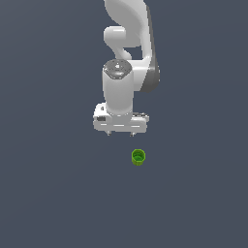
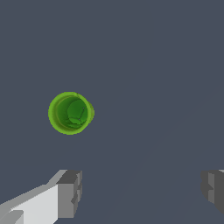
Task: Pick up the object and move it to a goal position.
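Cup (image 1: 138,157), your target, bright green, hollow, upright on the dark floor, nothing visible inside it, no readable writing, white gripper (image 1: 120,132) above it and apart, grey fingers (image 2: 70,192) spread wide, holding nothing.

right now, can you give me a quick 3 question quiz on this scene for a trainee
1. True or false: the gripper is closed on the green cup.
2. Multiple choice: in the wrist view the cup sits A) between the fingers, B) outside the gap between them, C) out of sight.
3. Short answer: does the cup's opening face up, or is it tipped over?

Key
1. False: the jaws are wide apart and hold nothing.
2. B
3. Opening faces up; both views look into its hollow.
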`<action>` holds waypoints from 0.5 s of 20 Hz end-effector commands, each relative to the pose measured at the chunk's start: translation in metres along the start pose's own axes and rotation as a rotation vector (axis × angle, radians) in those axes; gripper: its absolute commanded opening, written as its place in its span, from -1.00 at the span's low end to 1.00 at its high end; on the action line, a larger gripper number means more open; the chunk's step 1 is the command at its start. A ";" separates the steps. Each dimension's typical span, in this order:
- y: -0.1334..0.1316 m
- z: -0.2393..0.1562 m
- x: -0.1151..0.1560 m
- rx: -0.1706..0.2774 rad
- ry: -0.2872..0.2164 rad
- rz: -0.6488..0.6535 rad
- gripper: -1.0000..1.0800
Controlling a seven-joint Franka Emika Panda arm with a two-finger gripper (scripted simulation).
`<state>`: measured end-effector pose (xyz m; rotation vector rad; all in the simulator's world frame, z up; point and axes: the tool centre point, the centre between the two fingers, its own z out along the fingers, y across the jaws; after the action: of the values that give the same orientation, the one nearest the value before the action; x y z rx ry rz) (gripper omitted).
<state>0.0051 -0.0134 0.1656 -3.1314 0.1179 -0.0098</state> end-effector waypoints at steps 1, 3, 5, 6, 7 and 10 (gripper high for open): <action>0.000 0.000 0.000 0.000 0.000 0.000 0.92; -0.001 0.000 0.001 -0.001 0.002 -0.004 0.92; -0.004 0.000 0.002 -0.006 0.006 -0.015 0.92; -0.007 0.001 0.003 -0.009 0.010 -0.023 0.92; -0.009 0.001 0.005 -0.012 0.013 -0.032 0.92; -0.014 0.001 0.007 -0.018 0.021 -0.044 0.92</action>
<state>0.0117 -0.0022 0.1646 -3.1485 0.0588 -0.0356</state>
